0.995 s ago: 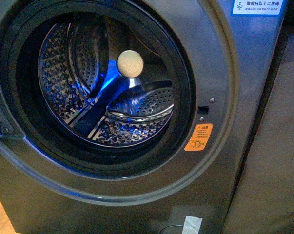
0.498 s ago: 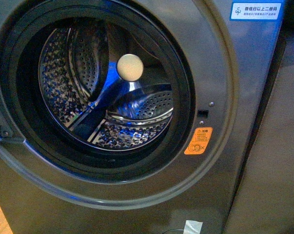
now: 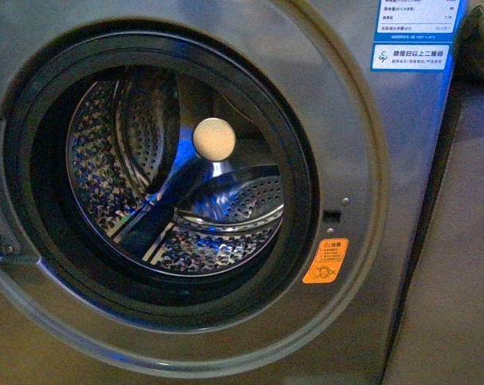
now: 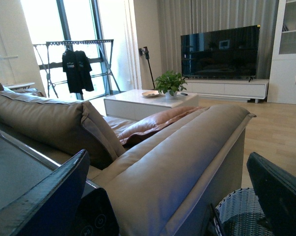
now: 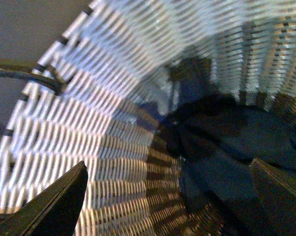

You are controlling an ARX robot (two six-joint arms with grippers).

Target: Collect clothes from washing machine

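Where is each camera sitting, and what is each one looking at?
Front view: on the robot's body, facing the washing machine and its bare drum; no arm shows.
Left wrist view: on the left arm, looking over a sofa toward a TV; the open left gripper frames it.
Right wrist view: on the right arm, looking down into the woven basket holding the clothes; the open right gripper shows.
Both wrist views catch the basket.
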